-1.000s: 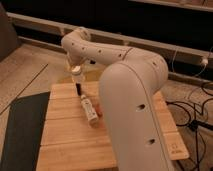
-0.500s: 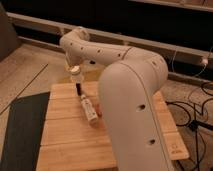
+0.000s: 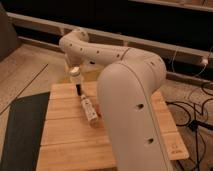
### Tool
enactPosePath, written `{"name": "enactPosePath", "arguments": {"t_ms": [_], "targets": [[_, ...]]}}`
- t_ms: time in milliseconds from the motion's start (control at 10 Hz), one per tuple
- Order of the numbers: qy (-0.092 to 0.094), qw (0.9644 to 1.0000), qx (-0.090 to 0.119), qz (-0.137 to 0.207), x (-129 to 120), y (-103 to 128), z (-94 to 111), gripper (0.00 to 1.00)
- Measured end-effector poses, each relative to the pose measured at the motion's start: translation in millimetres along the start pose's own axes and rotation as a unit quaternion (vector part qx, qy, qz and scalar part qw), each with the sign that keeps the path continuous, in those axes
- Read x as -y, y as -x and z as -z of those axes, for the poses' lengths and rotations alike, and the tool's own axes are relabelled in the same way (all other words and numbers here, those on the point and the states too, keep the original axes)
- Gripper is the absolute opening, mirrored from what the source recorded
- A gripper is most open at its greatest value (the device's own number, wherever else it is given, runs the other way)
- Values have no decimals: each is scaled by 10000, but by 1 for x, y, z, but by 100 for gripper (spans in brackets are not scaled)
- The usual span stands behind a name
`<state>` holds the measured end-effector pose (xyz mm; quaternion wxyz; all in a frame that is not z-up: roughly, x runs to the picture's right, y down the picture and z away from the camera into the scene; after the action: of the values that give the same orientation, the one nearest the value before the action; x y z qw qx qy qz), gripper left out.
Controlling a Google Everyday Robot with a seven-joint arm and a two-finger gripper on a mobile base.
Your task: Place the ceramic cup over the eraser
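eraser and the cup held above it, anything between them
Camera view: nothing lies between. The tool holds the cup just above the eraser, at the table's far edge.

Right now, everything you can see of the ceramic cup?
The ceramic cup is small, squat, off-white and cylindrical, with no handle in view; it looks glazed. It is held above the far left part of the wooden table, under the arm's far end, where the claw is. Just below it the eraser, a narrow black bar, reaches toward the camera. Whether the cup touches the eraser or the table cannot be told.
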<state>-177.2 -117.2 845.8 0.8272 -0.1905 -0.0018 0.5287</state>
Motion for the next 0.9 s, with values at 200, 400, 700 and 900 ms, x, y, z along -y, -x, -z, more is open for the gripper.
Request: {"name": "enactPosePath", "arguments": {"t_ms": [200, 400, 700, 900], "targets": [[24, 10000, -39, -17, 6, 1, -7, 17], [42, 9998, -163, -83, 16, -4, -21, 17], [177, 9987, -413, -240, 23, -15, -52, 17], [324, 9980, -452, -287, 20, -13, -67, 17]]}}
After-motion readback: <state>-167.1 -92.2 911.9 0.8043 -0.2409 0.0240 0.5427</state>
